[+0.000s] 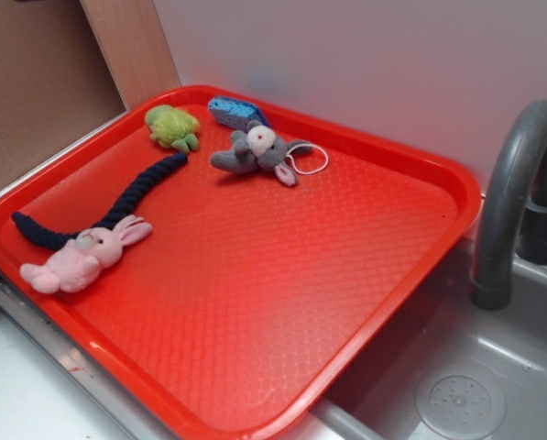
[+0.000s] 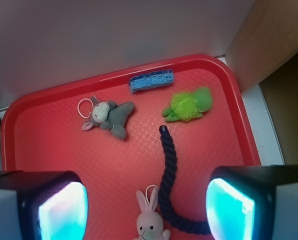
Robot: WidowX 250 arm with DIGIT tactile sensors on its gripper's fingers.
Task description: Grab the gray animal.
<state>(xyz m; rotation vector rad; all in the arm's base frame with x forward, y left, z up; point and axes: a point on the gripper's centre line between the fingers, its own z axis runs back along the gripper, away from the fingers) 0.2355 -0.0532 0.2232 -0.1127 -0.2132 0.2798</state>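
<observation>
Toys lie scattered over a red tray (image 1: pixel 383 275), and from the left in the exterior view they run: a pink plush bunny (image 1: pixel 82 258) near the front-left rim, a dark blue rope (image 1: pixel 117 209) curving from beside it toward the far corner, a green plush toy (image 1: pixel 173 126), a blue sponge (image 1: pixel 236 113) against the far rim, and the gray animal (image 1: pixel 255 151) lying just in front of that sponge with its white string loop (image 1: pixel 308 159) trailing to the right. A gray faucet (image 1: pixel 516 192) stands over the sink (image 1: pixel 456 385) at the right edge. In the wrist view the gripper (image 2: pixel 147 205) hangs released above the tray's near side, its two fingers (image 2: pixel 59 207) spread wide with the bunny between them, well apart from the gray animal.
</observation>
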